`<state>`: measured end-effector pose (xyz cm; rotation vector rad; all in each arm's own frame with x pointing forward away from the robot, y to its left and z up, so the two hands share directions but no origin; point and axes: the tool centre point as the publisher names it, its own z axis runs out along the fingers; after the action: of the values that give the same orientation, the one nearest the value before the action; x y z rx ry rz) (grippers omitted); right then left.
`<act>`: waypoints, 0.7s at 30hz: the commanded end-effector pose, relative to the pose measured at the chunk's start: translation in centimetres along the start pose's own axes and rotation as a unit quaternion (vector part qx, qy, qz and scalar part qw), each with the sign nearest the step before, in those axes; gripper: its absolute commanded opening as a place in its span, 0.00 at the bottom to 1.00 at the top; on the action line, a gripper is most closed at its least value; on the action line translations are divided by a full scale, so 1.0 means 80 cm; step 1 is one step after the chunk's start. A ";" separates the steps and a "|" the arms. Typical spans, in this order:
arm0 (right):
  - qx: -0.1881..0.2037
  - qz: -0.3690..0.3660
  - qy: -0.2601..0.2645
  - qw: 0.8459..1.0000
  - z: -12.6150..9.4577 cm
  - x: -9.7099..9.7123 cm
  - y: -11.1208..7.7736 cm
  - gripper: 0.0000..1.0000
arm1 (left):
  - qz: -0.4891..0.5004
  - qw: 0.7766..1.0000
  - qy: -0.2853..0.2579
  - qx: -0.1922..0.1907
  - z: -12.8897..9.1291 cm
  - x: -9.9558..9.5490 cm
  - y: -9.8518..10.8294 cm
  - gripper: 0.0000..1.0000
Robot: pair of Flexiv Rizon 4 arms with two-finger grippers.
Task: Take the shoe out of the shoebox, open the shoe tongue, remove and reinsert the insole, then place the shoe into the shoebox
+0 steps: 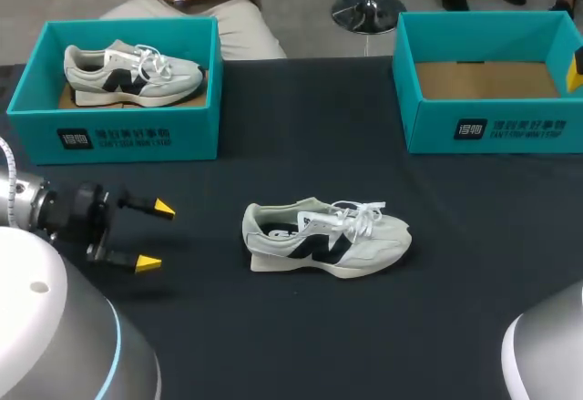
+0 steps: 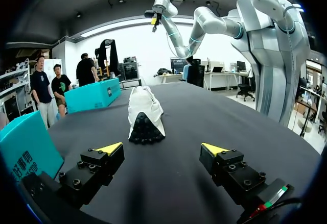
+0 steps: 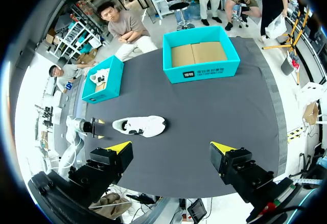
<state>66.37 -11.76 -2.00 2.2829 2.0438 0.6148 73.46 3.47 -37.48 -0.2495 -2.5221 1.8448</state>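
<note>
Nearest, at about eight o'clock on the black cloth-covered table point(image 1: 273, 345), the left gripper point(image 1: 156, 234) is hovering low with its yellow-tipped fingers spread wide and nothing between them. It is pointing toward three o'clock, at the heel of the grey-and-white mesh trainer point(image 1: 328, 236), which is lying on its sole near the table's middle, well apart from those fingers, toe toward three o'clock. Judging by that, the first step is looking done: the trainer is sitting out on the cloth, not in a box. Its white laces are looking tied and the tongue closed, so opening the tongue, pulling and refitting the insole, and boxing the shoe are all waiting; whether the insole is inside cannot be told. Farther off, at eleven o'clock, a teal cardboard shoebox point(image 1: 127, 136) is holding a matching second trainer point(image 1: 132, 70), and at one o'clock an empty teal cardboard shoebox point(image 1: 492, 127) is showing its bare brown floor. High above the table's one o'clock corner, the right gripper point(image 3: 171, 148) is hanging wide apart, gripping nothing.
</note>
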 end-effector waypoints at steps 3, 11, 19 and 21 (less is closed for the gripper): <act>0.003 0.000 -0.001 1.000 -0.001 0.002 0.003 1.00 | -0.009 1.000 -0.006 0.012 0.021 -0.001 0.011 1.00; 0.003 0.000 -0.001 1.000 -0.001 0.002 0.003 1.00 | -0.019 1.000 -0.011 0.022 0.054 -0.013 0.020 1.00; 0.003 0.000 -0.001 1.000 -0.001 0.002 0.003 1.00 | -0.026 0.999 -0.015 0.027 0.095 -0.026 0.022 1.00; 0.003 0.000 -0.001 1.000 -0.001 0.002 0.003 1.00 | -0.024 0.999 -0.015 0.024 0.106 -0.029 0.019 1.00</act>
<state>66.37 -11.75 -2.00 2.2829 2.0439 0.6148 74.56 -2.98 -40.88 -0.1609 -2.4737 1.9061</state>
